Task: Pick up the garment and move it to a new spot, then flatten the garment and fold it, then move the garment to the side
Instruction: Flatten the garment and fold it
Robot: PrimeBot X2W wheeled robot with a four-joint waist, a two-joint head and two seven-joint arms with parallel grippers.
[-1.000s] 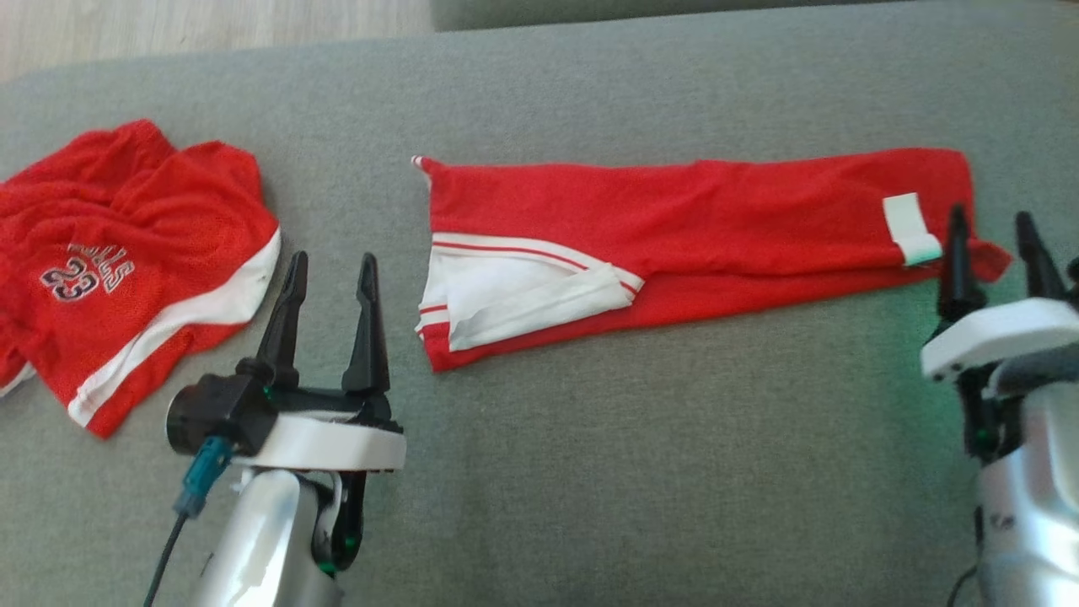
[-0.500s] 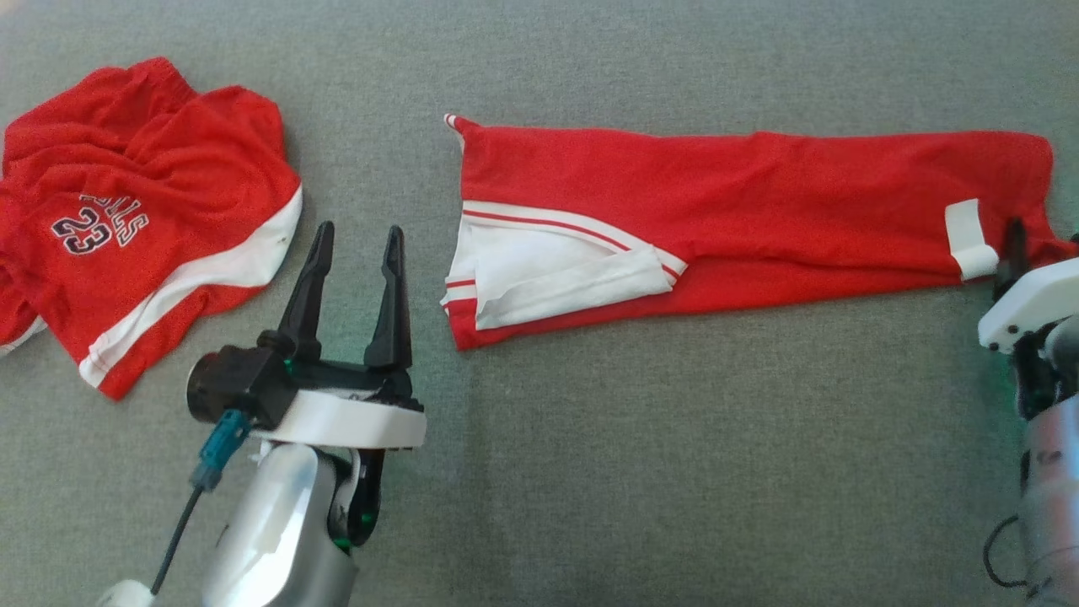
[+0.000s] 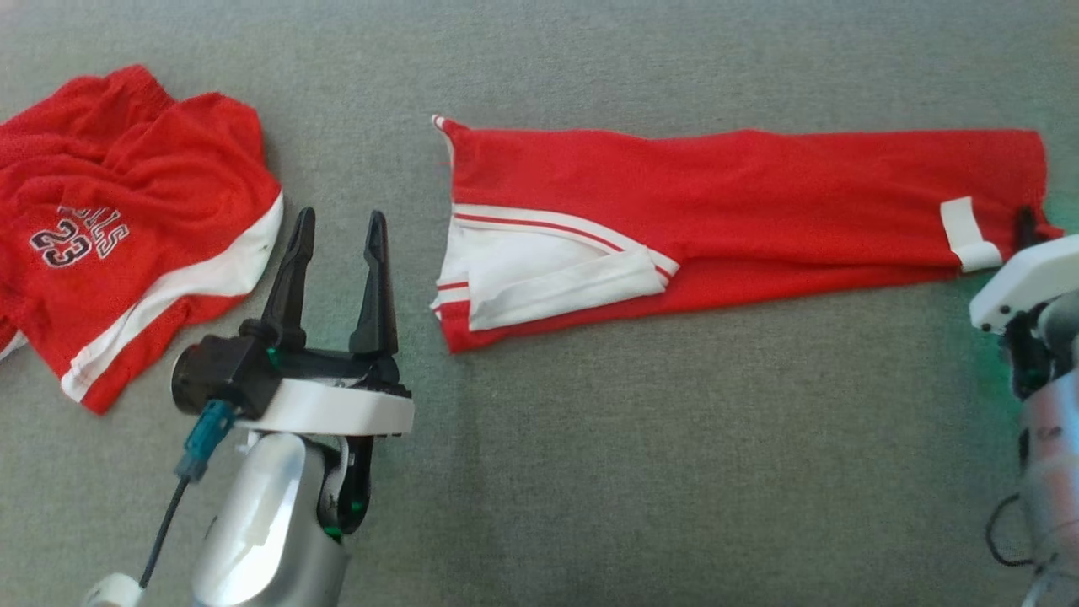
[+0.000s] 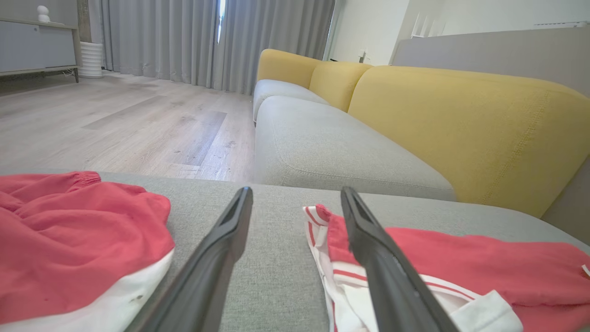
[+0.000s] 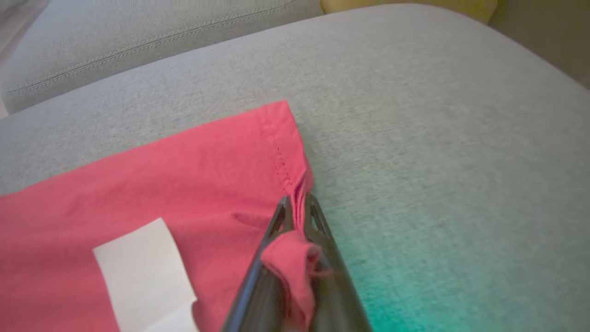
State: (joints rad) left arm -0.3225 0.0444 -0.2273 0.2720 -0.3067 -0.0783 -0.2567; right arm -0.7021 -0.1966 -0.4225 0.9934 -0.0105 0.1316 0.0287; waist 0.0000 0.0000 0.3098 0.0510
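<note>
The garment (image 3: pixel 759 202) is a long red piece with white trim, lying flat across the grey cushion (image 3: pixel 590 472). My right gripper (image 3: pixel 1024 223) is at its right end and is shut on the near right corner. In the right wrist view the red cloth (image 5: pixel 161 184) bunches between the closed fingers (image 5: pixel 276 221), beside a white label (image 5: pixel 143 272). My left gripper (image 3: pixel 339 217) stands open just left of the garment's white-trimmed end, holding nothing. In the left wrist view its fingers (image 4: pixel 221 249) frame bare cushion, with the garment (image 4: pixel 484 272) to their right.
A second red garment (image 3: pixel 126 219) printed with "23" lies crumpled at the left, also red in the left wrist view (image 4: pixel 69 240). Beyond the cushion's far edge are a grey and yellow sofa (image 4: pixel 461 124) and wooden floor (image 4: pixel 115 120).
My right gripper went from open to shut on the garment's right corner. The head camera tilted down and shifted. The left gripper stayed open.
</note>
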